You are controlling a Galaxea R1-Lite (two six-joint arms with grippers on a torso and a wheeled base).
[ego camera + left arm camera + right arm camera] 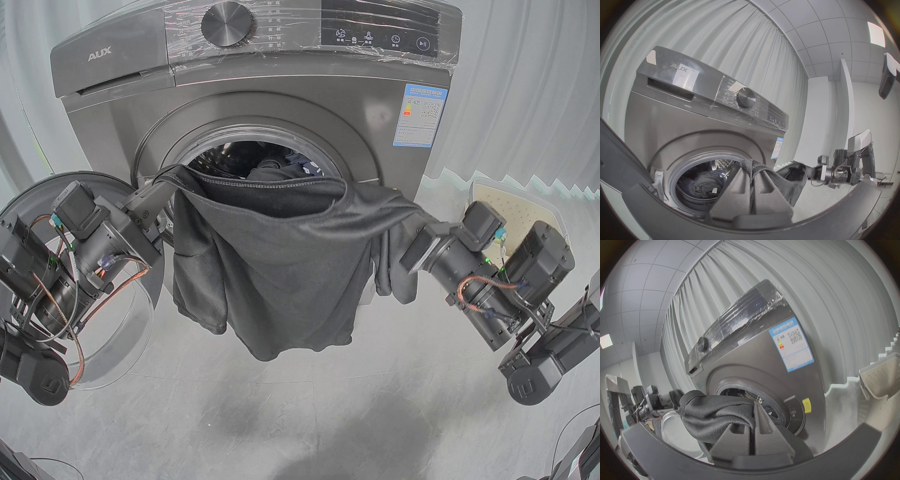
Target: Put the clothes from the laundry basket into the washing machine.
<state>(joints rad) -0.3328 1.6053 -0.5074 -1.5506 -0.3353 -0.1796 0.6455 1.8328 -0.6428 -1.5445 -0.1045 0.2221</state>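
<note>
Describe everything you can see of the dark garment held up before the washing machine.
The dark garment looks like soft charcoal knit cloth with a stitched hem along its top edge. It is stretched between the left gripper and the right gripper, both shut on bunched corners. It spans the open mouth of the washing machine and hangs below in loose folds, its lower edge seemingly clear of the floor.
</note>
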